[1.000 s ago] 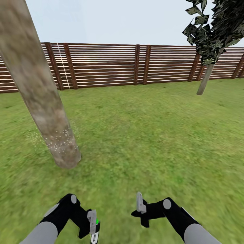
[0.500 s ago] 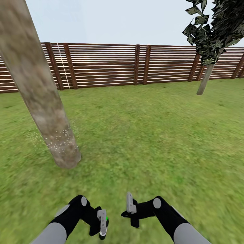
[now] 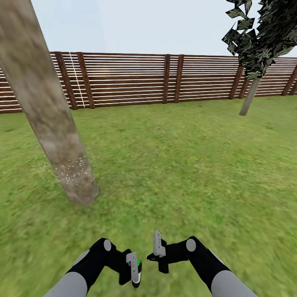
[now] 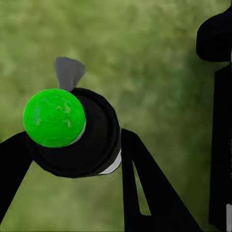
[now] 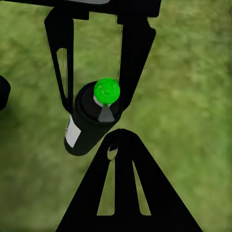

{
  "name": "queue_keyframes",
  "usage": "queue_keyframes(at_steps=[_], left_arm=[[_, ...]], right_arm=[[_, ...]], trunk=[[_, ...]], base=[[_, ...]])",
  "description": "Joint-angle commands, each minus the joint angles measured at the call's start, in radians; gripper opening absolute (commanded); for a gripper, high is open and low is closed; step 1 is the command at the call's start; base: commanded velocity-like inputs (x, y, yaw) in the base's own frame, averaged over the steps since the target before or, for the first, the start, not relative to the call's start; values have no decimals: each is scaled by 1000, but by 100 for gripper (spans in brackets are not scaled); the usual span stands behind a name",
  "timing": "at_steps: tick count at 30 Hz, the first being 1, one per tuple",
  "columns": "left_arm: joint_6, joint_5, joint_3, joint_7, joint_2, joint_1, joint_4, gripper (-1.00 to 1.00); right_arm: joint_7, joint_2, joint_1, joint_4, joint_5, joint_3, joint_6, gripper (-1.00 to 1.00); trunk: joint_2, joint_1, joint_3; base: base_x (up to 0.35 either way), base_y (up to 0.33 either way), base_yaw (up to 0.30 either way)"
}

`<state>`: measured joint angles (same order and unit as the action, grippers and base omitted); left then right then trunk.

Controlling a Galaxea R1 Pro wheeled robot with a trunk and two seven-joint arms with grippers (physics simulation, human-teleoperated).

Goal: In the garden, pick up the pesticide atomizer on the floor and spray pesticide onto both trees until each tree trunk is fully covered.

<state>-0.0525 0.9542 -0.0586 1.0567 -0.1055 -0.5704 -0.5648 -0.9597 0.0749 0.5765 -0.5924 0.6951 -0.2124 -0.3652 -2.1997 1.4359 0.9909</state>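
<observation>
Atomizer (image 4: pixel 82 140) sits clamped between the two fingers of the left gripper (image 3: pixel 134 273), low in the head view just left of centre. Left wrist view: black bottle body pinched from both sides by the dark fingers (image 4: pixel 145 188), round cap showing bright green, a small grey nozzle tab beside it, and a thin white edge of label on the body. Right wrist view: same bottle (image 5: pixel 89 123) seen from the other arm, green cap on top, white label patch low on its side, the left gripper's two finger bars on either side of it and touching it.

Right gripper (image 3: pixel 159 255) is just beside the left one in the head view, the two nearly meeting above the grass. Its own fingers (image 5: pixel 123 188) appear in the right wrist view as one closed dark wedge with nothing between them; it is clenched on nothing, its tip close under the bottle.

Grass (image 3: pixel 173 165) lies under both arms.

Tree trunk (image 3: pixel 45 119) stands ahead and to the left, thick, mottled grey-brown, leaning in the view. Whitish specks of pesticide (image 3: pixel 74 171) dot its lower part near the base, with a few scattered on the grass just left of it.

Slatted brown fence (image 3: pixel 132 78) runs across the back. A thinner tree (image 3: pixel 251 95) with dark foliage stands far right near the fence.
</observation>
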Motion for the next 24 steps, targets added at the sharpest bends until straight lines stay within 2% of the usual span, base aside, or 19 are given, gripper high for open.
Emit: queue_keyframes(at_steps=[1, 3, 11, 16, 19, 24], left_arm=[[-6, 0, 0, 0, 0, 0, -1, -100], [-7, -25, 0, -2, 0, 0, -1, -100], [-14, -70, 0, -3, -3, 0, 32, -100], [-21, -75, 0, -3, -8, 0, 35, -100], [-22, -108, 1, -3, -12, 0, 36, -100], [-23, -137, 0, -3, -17, 0, 36, -100]], right_arm=[[-1, 0, 0, -1, 7, 1, -4, -100], [-1, 0, 0, -2, 7, 1, -4, -100], [-1, -1, 0, -1, 9, 1, -4, -100], [-1, -1, 0, -1, 10, 1, -4, -100], [-1, -1, 0, -1, 10, 1, -4, -100], [-1, -1, 0, -1, 11, 1, -4, -100]], trunk=[[0, 0, 1], [0, 0, 1], [0, 0, 1], [0, 0, 1], [0, 0, 1], [0, 0, 1]], base=[[0, 0, 0], [0, 0, 0], [0, 0, 0], [0, 0, 0], [0, 0, 0], [0, 0, 0]])
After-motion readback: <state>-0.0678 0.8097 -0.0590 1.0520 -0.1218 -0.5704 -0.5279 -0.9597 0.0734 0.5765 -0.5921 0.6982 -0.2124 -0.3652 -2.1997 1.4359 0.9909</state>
